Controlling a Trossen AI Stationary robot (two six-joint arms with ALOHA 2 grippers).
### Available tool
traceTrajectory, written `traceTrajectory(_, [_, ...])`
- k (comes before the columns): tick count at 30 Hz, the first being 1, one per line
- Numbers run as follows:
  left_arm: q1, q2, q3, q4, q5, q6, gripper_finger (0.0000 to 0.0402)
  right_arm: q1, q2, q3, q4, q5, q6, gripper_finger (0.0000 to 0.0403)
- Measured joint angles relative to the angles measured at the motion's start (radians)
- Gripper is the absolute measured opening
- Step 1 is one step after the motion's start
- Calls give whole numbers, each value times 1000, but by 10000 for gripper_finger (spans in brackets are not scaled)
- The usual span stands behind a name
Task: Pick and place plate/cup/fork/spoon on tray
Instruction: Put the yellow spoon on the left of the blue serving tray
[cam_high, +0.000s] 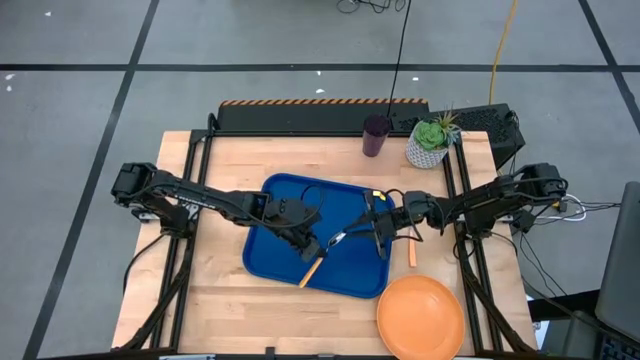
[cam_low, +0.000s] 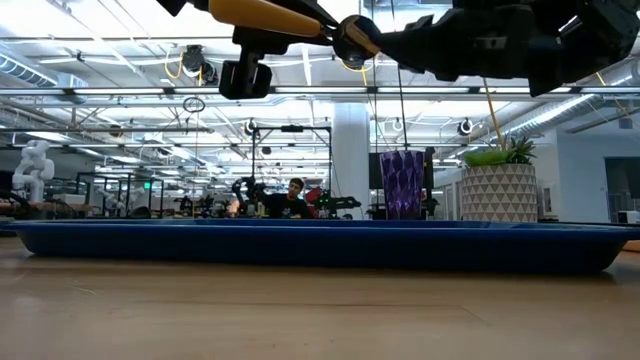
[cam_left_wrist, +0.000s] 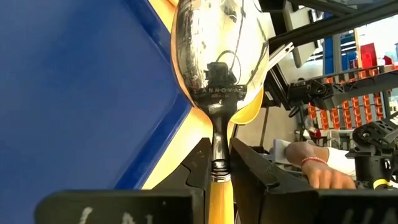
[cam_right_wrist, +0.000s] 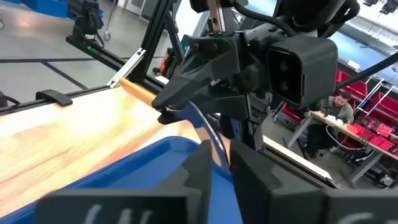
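The spoon, with a silver bowl and an orange handle, hangs over the blue tray, held between both grippers. My left gripper is shut on it from the left. My right gripper is shut on its bowl end from the right. In the low view the spoon's handle is well above the tray. The orange plate lies on the table at the near right. The purple cup stands at the far edge. The fork's orange handle lies on the table just right of the tray. My left gripper pinches the spoon's metal neck between its two fingers, just above the orange handle. The fingers lie along the spoon. The spoon is clear of the tray, bowl pointing away from the gripper. My right gripper has the bowl's thin edge running between its two fingers, one on each face. It comes level from the table's right side. The spot itself is hidden by the fingers.
A white pot with a green succulent stands beside the cup at the far right. People sit at benches in the room beyond the table. A person's hand shows past the table in the left wrist view.
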Motion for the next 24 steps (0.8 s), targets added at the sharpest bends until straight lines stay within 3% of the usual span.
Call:
traceTrajectory(4, [0,0,0,1,5,0,42,0,0,0,2,1,-1,7])
traceTrajectory(11, [0,0,0,-1,0,6,42,-1,0,0,6,54,27,1])
traceTrajectory(14, [0,0,0,1,-1,20,42,-18,0,5,2,55,128,1])
traceTrajectory(18, [3,1,-1,-5,-29,49,42,-58,-2,69,-129,46,312,1])
traceTrajectory(24, [13,3,-2,-12,-66,109,69,-60,-3,117,-306,52,390,0])
